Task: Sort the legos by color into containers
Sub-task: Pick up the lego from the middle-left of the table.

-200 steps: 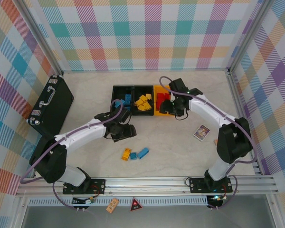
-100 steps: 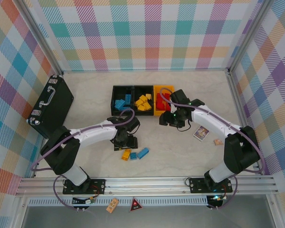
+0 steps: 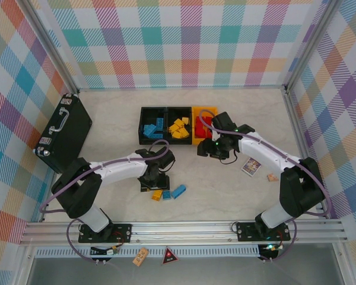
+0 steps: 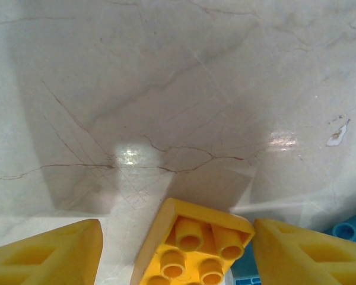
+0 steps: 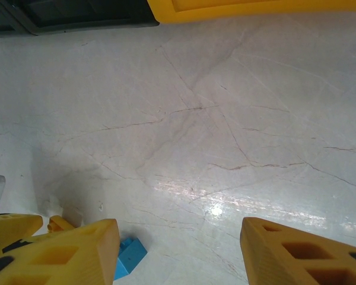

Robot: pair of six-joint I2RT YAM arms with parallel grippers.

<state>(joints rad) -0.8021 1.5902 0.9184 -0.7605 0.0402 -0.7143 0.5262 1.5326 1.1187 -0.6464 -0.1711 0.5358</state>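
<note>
An upside-down yellow lego lies on the table between the fingers of my open left gripper, its far corner close to the right finger. In the top view the left gripper hangs just over that yellow lego, with two blue legos to its right. The containers stand in a row: a black bin with blue legos, a black bin with yellow ones, and a yellow-orange bin with red ones. My right gripper is open and empty in front of the yellow-orange bin.
A black briefcase lies at the left. A small printed card and a small tan piece lie at the right. In the right wrist view a blue lego sits beside the left finger, and the yellow-orange bin's wall runs along the top.
The left gripper has moved toward the front and lowered around the yellow lego. The right gripper has drawn back from the red bin to the bare table in front of it.
</note>
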